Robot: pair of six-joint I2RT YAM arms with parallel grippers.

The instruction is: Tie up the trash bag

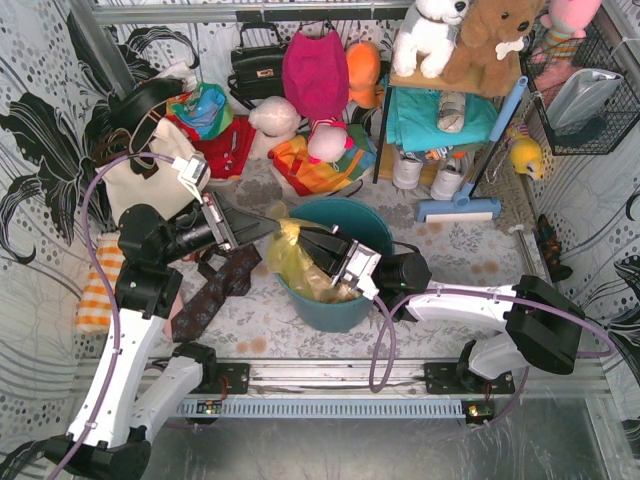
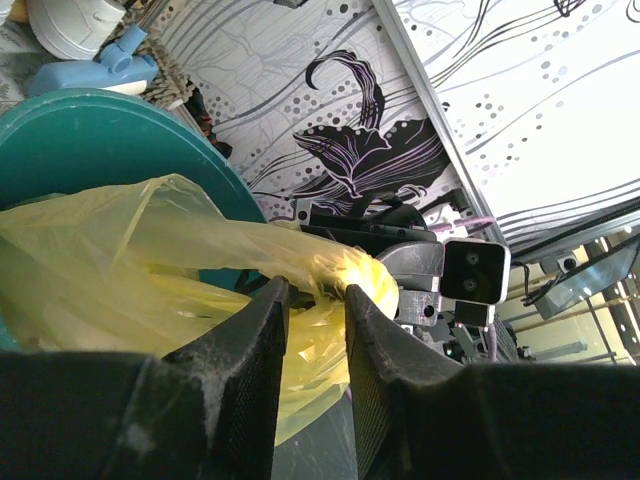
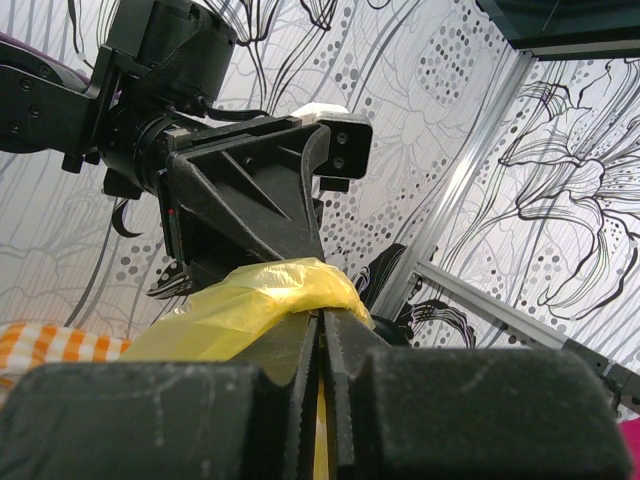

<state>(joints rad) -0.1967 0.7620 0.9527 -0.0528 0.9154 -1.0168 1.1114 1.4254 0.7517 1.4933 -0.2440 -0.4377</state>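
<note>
While the thin, translucent yellow plastic trash bag [image 1: 292,258] sits in the round teal plastic bucket [image 1: 335,315] at the centre of the top view, its upper part is drawn toward the bucket's left rim, where both grippers meet. The left gripper [image 2: 317,290] has its jaws a little apart, closing on a bunch of the yellow film. The right gripper [image 3: 325,318] has its jaws together, pinching a thin strand of the same film. No knot is visible. It seems the top is gathered and gripped, but crossing, looping and tightening are not yet done.
</note>
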